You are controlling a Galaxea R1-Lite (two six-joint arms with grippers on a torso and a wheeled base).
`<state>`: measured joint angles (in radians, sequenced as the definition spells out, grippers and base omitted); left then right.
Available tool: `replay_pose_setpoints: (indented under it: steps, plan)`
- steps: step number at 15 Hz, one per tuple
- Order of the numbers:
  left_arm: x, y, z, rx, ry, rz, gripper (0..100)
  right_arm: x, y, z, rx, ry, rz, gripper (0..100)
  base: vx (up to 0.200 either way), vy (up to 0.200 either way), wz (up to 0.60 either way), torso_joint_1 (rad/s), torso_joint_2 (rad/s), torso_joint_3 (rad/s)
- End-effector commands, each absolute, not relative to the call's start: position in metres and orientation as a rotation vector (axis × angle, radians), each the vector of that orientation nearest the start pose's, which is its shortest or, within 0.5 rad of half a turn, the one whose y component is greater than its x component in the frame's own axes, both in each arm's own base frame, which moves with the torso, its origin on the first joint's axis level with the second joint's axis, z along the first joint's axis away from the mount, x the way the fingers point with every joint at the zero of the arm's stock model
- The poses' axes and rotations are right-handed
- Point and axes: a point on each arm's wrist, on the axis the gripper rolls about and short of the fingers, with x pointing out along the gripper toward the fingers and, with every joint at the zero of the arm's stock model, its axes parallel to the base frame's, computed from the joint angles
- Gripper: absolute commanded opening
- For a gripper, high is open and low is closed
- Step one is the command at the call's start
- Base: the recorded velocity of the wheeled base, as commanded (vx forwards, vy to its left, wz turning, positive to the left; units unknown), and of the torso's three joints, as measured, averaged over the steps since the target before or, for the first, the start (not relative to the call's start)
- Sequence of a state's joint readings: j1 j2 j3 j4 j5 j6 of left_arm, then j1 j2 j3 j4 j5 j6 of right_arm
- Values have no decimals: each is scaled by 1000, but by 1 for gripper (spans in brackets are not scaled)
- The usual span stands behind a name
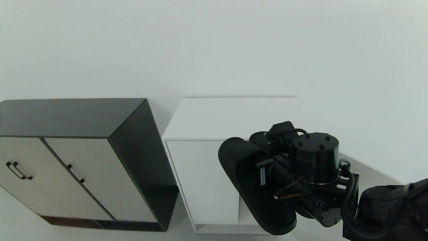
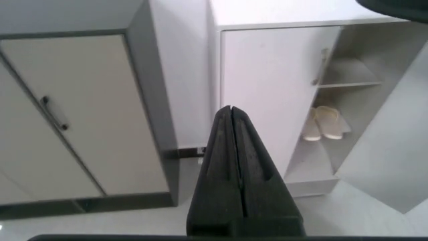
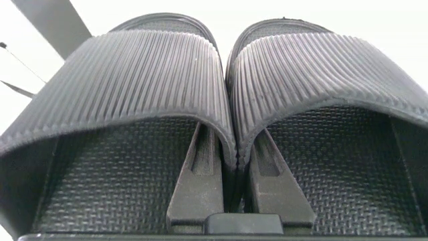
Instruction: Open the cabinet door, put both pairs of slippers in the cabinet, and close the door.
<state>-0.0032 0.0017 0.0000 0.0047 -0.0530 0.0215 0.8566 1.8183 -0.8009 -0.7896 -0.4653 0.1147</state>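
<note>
2 black slippers (image 3: 160, 87) were pinched in the right tool (image 3: 232, 144), left tool (image 2: 232, 117) clamped shut, white cabinet (image 2: 267, 87) stood open.

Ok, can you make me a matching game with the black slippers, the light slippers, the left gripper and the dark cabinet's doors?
Things:
1 black slippers
2 light slippers
3 left gripper
4 dark cabinet's doors

States:
A shut, holding nothing
B on a shelf in the white cabinet
C closed, with dark handles
D pinched in the right gripper

Pairs: 1-D, 2-B, 3-A, 4-C.
</note>
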Motion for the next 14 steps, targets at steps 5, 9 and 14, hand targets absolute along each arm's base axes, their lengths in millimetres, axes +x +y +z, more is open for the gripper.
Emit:
replay_pose_setpoints:
  steps: [5,9,14]
  plan:
    - [-23,-1,75,21,6,-55,0,224,241,156,-28,205,375,0,0,-200,0,4,0,3]
    - [-23,-1,75,20,6,-55,0,224,241,157,-28,204,375,0,0,-50,0,3,1,1]
    - [-23,-1,75,20,6,-57,0,222,238,153,-22,181,376,0,0,0,0,0,0,0]
